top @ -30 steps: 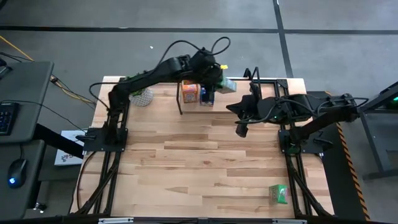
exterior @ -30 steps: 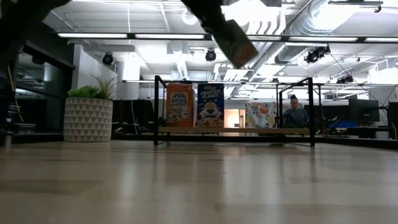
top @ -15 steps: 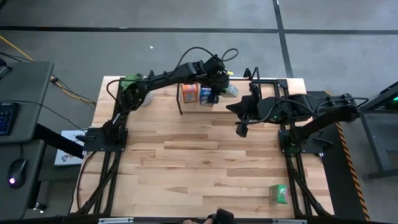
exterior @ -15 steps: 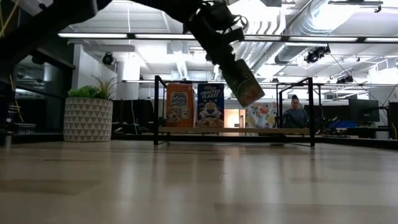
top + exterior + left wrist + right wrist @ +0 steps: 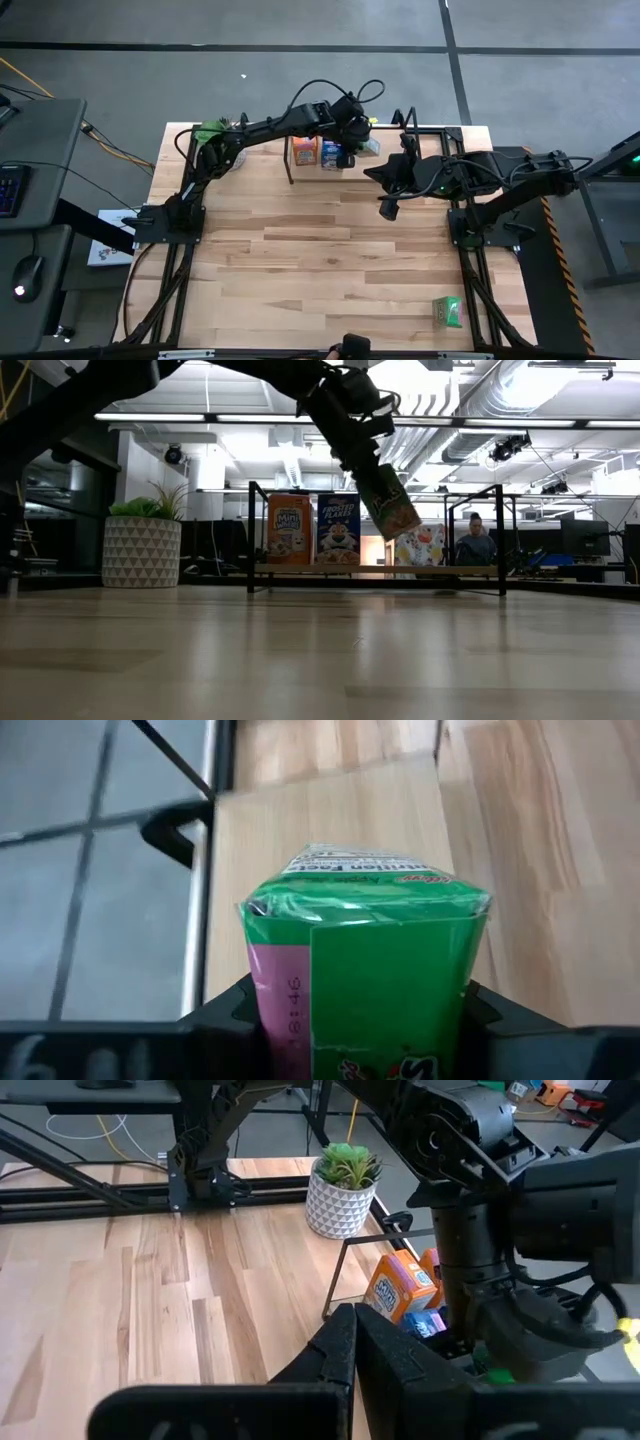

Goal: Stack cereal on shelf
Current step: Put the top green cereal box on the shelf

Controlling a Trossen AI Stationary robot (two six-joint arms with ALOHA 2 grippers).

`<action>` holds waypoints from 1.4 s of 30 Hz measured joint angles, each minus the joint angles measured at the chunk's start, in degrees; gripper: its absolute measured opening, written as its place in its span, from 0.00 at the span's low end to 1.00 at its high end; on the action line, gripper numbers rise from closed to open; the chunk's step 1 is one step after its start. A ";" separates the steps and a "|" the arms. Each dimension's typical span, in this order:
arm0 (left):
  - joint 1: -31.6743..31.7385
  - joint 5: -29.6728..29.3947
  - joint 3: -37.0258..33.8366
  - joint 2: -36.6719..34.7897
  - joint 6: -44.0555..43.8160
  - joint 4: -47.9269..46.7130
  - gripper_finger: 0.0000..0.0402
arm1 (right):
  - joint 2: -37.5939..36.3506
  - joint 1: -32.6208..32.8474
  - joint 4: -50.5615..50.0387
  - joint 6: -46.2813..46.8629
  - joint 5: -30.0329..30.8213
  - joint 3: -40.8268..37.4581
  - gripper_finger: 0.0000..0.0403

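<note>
Left gripper point(image 5: 352, 143): my jaws are clamped on a small green cardboard cereal box point(image 5: 388, 501), held tilted above the shelf, beside the two boxes already standing there.
Hidden: in my left wrist view the green box point(image 5: 372, 970) fills the middle and sits between my fingertips; its lower part is cut off.
Shelf point(image 5: 375, 570): low black metal-rod rack with a pale wooden board at the table's far edge; an orange box point(image 5: 289, 529) and a blue box point(image 5: 338, 528) stand upright side by side at its left end.
Open room: the board right of the blue box is bare.
Right gripper point(image 5: 389, 207): my second arm waits over the table near the shelf's right end, fingers point(image 5: 345, 1342) pressed together on nothing.
Second green box point(image 5: 449, 311): near the table's front right corner, well apart.
White patterned plant pot point(image 5: 141, 550): left of the shelf.
</note>
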 joint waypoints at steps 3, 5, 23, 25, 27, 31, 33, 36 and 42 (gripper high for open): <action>0.09 -0.56 0.00 0.39 0.79 -1.72 0.37 | 0.00 -0.01 0.16 0.11 0.04 0.00 0.00; 0.09 -1.30 0.00 0.50 1.29 -3.11 0.37 | 0.02 -0.01 0.46 0.61 0.09 0.00 0.00; -0.37 0.66 -0.02 2.76 4.09 2.05 0.38 | 0.04 -0.01 0.44 2.96 1.38 0.00 0.00; -0.06 0.74 -0.05 3.41 4.06 1.51 0.38 | 0.04 -0.01 0.42 2.92 1.34 0.00 0.00; 0.07 0.74 -0.04 4.40 4.64 2.12 0.39 | 0.04 -0.01 0.40 2.66 1.36 0.00 0.00; 0.03 0.82 -0.02 4.85 5.30 2.36 0.41 | 0.07 -0.01 0.39 2.49 1.36 0.00 0.00; -0.10 0.81 0.00 5.11 5.82 3.17 0.41 | 0.07 -0.01 0.39 2.05 1.36 0.00 0.00; -0.15 0.56 0.00 5.05 5.96 2.87 0.43 | 0.07 -0.01 0.39 1.89 1.36 0.00 0.00; -0.28 -0.99 0.00 5.05 6.58 3.32 0.49 | 0.09 -0.01 0.42 1.94 1.36 0.00 0.00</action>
